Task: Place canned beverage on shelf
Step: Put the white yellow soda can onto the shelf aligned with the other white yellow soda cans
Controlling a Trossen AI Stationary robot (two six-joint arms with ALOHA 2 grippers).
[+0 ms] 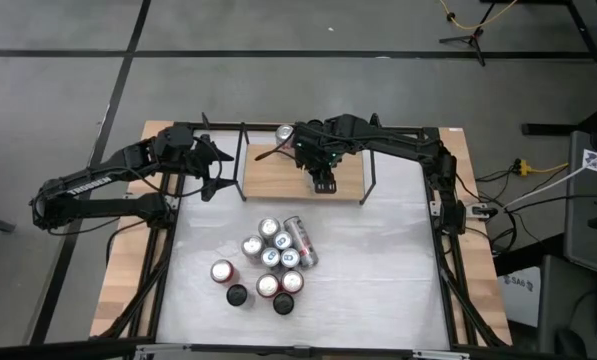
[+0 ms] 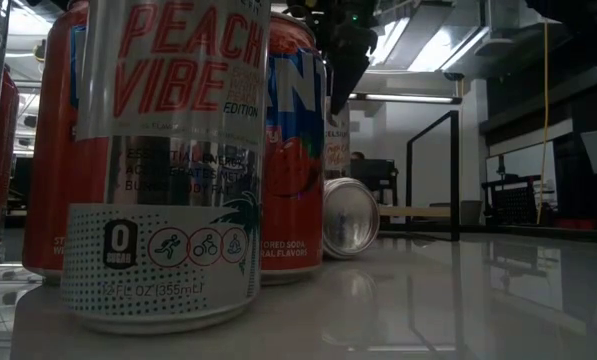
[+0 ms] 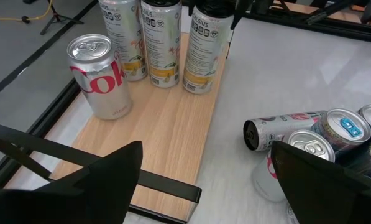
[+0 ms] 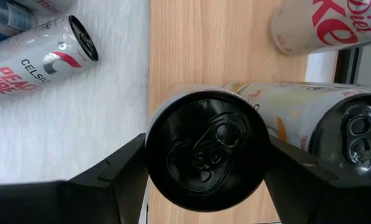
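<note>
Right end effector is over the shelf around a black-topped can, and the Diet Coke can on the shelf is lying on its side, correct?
Not quite. The Diet Coke can stands upright on the shelf, as the left wrist view shows. The right end effector is indeed around the black-topped can.

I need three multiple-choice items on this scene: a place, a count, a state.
1. Where does the black-topped can stand?
A) on the wooden shelf
B) on the white tabletop
C) on another can

2. How many cans lie on their side on the tabletop?
A) none
B) one
C) three

3. How is the left claw?
A) shut on a can
B) open, empty
C) shut, empty

Answers: 1 A, wood shows beneath it; 2 B, one lying can beside the upright group; 3 B, fingers wide apart, nothing between.
</note>
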